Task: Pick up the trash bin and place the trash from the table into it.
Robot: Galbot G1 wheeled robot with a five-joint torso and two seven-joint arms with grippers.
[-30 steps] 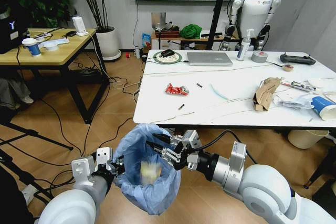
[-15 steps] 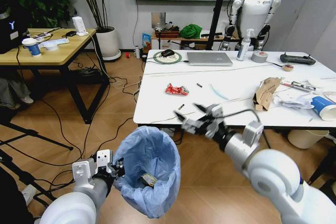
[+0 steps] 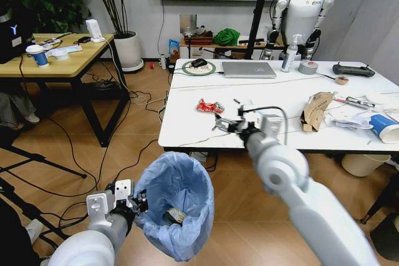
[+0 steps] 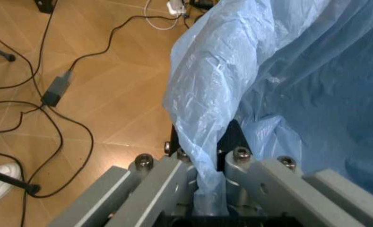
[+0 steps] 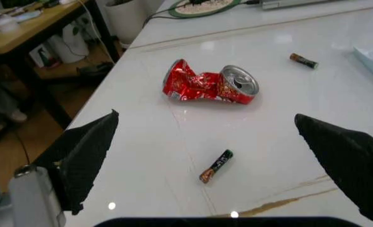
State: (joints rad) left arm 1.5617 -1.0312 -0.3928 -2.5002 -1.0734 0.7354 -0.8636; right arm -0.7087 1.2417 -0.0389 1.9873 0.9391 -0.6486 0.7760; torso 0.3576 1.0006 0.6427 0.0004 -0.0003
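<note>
- The left gripper (image 3: 128,200), at the lower left of the head view, is clamped on the rim of the trash bin (image 3: 177,204); the left wrist view shows its fingers (image 4: 237,156) pinching a fold of the light-blue bag. The bin hangs off the floor in front of the table (image 3: 187,113), tilted toward the camera, with a scrap or two lying inside.
- The right gripper (image 3: 232,124) sits at the centre of the head view, above the near part of the table; its fingers (image 5: 85,151) are spread wide with nothing between them.
- Centred in the right wrist view are a crushed red can (image 5: 212,85) and, nearer, a small battery (image 5: 215,166). A second battery (image 5: 303,60) lies at the upper right.
- Risk: the battery is thin and round on slick marble, so closing fingers may roll or flick it away.
- Risk: the can is crumpled unevenly; an off-centre pinch may let it twist out.
- Risk: the bin appears held by bag and rim together, so added weight may slip the liner.
- More trash waits at the right of the head view: torn cardboard (image 3: 316,110) and a paper cup (image 3: 383,126).
</note>
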